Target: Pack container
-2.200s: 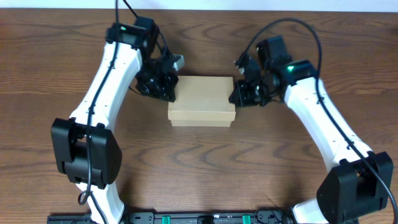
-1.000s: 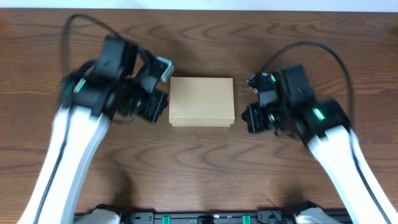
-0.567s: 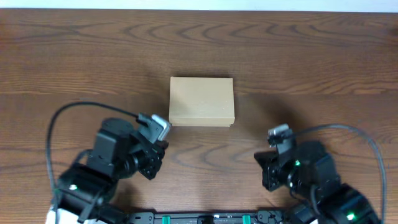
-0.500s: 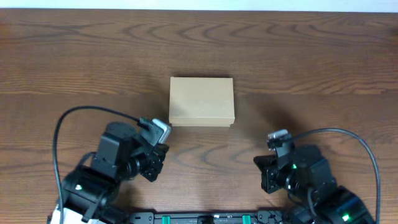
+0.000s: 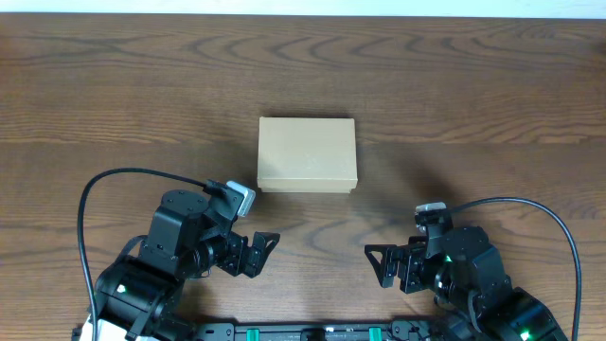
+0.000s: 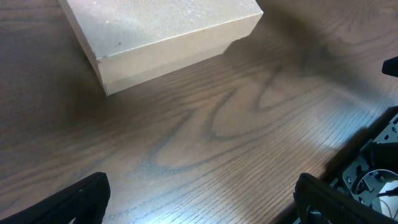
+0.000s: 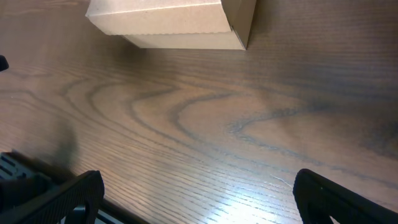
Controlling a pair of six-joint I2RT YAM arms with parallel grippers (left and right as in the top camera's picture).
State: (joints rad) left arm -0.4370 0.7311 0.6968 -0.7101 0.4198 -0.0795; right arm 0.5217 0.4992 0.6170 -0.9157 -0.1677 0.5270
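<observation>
The container (image 5: 308,153) is a tan cardboard box with its lid down, lying flat at the middle of the wooden table. Its corner appears at the top of the left wrist view (image 6: 161,31) and of the right wrist view (image 7: 168,22). My left gripper (image 5: 262,254) is raised at the front left, well short of the box, open and empty (image 6: 202,205). My right gripper (image 5: 381,265) mirrors it at the front right, open too, with only bare wood between its fingers (image 7: 198,202). Neither touches the box.
A black rail (image 5: 312,332) runs along the table's front edge between the two arm bases. Black cables loop out from each arm (image 5: 90,194) (image 5: 559,223). Dark wood (image 5: 473,95) surrounds the box.
Both arms have pulled back from the box's sides to the front of the table, and both grippers have gone from shut to wide open. The box has stayed put.
</observation>
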